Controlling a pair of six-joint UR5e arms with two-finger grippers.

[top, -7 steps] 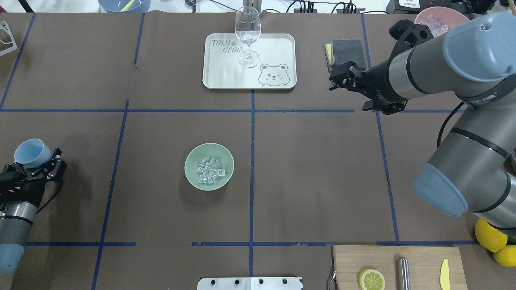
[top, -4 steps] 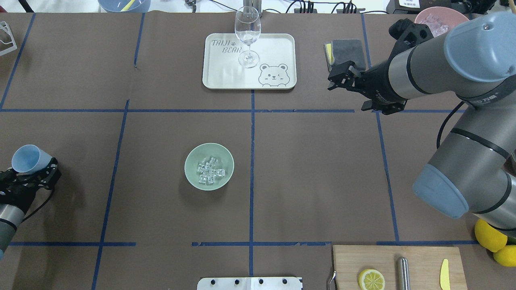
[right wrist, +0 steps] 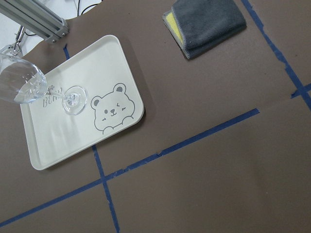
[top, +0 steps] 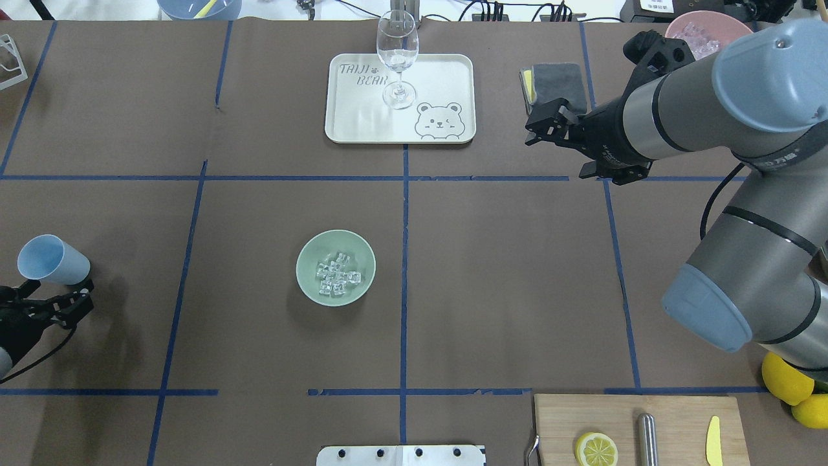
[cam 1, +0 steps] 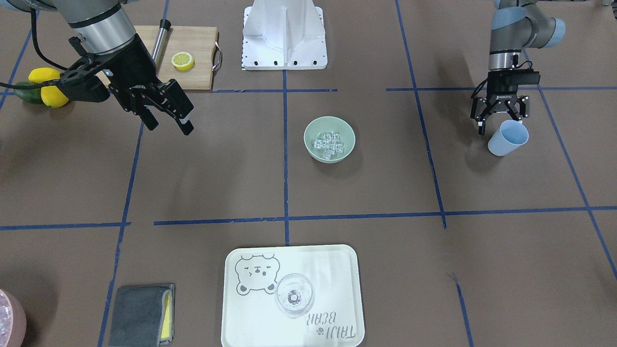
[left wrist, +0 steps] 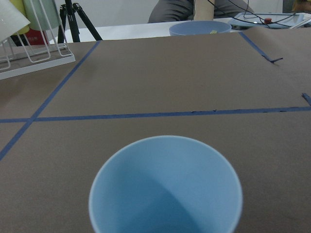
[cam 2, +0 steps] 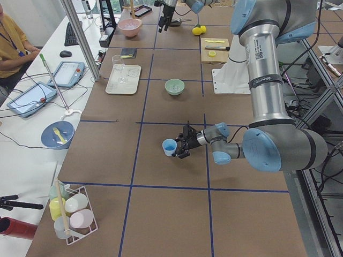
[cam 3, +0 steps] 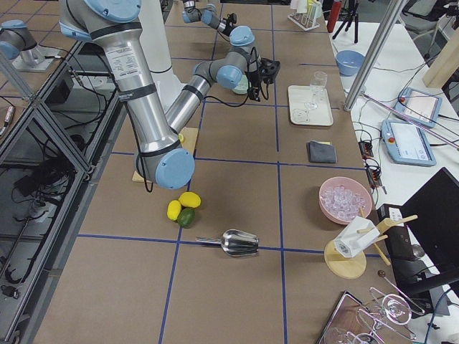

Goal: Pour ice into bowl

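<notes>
Ice (top: 335, 275) in small clear cubes, glassy and glinting, heaped loosely at the bottom of the bowl (top: 309, 255). Pale green, smooth and round; upright near the middle of the table (top: 504, 272), just to the robot's left of the centre tape line. Well apart from both arms.

Left gripper (cam 1: 500, 121) low at the table's left end, fingers spread wide, gripping nothing as far as can be seen. Blue cup (top: 52, 259) upright right at its fingertips, empty inside; cannot tell whether touching a finger. Right gripper (cam 1: 170, 127) raised above the table's far right part, jaws parted, holding nothing.

Brown paper over the whole table, marked into squares with blue tape. Cream tray (top: 440, 71) with a bear drawing at the far side, wine glass (top: 397, 58) standing on it. Folded grey cloth (top: 559, 81) beside the tray. Wooden board (top: 679, 414) near the robot's base with a lemon half (top: 596, 448) on it; whole lemons (top: 786, 377) just beside. Pink bowl (cam 3: 346, 199) of more cubes at the right end. Desks with tablets and cables along the far side, person (cam 2: 13, 45) seated there.
</notes>
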